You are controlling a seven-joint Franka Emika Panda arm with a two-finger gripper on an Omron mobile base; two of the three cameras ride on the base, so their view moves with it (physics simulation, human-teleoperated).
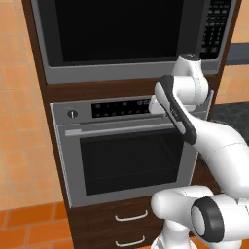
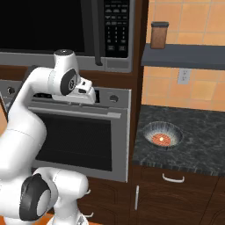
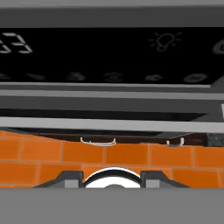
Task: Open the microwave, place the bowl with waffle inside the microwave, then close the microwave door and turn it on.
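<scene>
microwave door (image 1: 116, 34): staying closed, dark window facing out
oven (image 1: 126, 155): sitting below microwave (image 1: 214, 29)
arm (image 1: 194, 121): bending in front of oven panel

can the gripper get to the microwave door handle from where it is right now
Probably yes. The gripper sits by the oven, just below the microwave door; nothing blocks the handle.

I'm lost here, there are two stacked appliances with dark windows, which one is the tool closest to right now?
The lower one, the silver oven: the tool sits against its control panel, below the microwave.
</scene>
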